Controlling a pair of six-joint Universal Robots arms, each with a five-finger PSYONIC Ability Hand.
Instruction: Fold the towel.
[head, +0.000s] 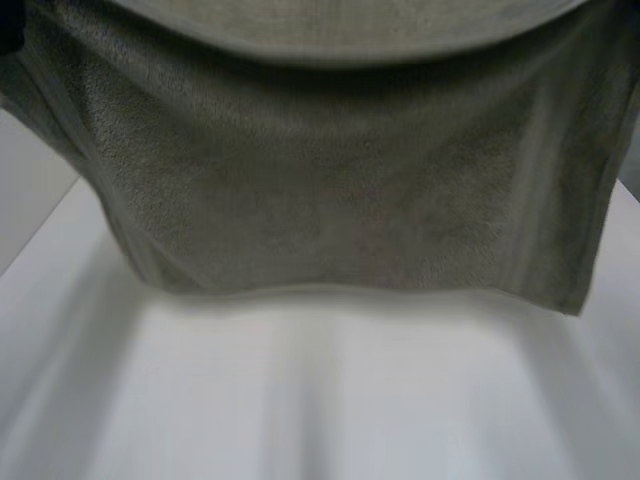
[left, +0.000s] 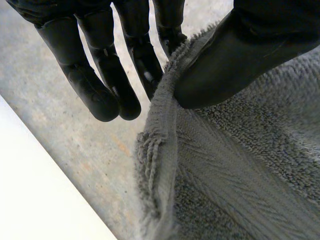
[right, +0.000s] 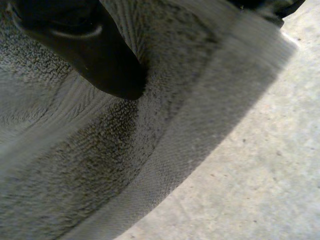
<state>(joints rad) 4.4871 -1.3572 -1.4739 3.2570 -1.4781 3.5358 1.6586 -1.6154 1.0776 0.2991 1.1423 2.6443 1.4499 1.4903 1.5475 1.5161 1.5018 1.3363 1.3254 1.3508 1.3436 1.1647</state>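
The towel (head: 330, 190) hangs lifted; our left hand (left: 225, 65) and right hand (right: 95, 55) pinch its edge; next we should lay it doubled.

The hanging towel (head: 330, 190) blocks the whole upper frame (edge to edge); below it, the white table (head: 330, 400) offers open passage.

The towel (head: 330, 190) runs off the head view's top and sides, its hem blurred, covering the far table (head: 330, 400). Of the right hand (right: 100, 55), the fingers lie mostly behind the towel — the thumb shows, itself cut off.
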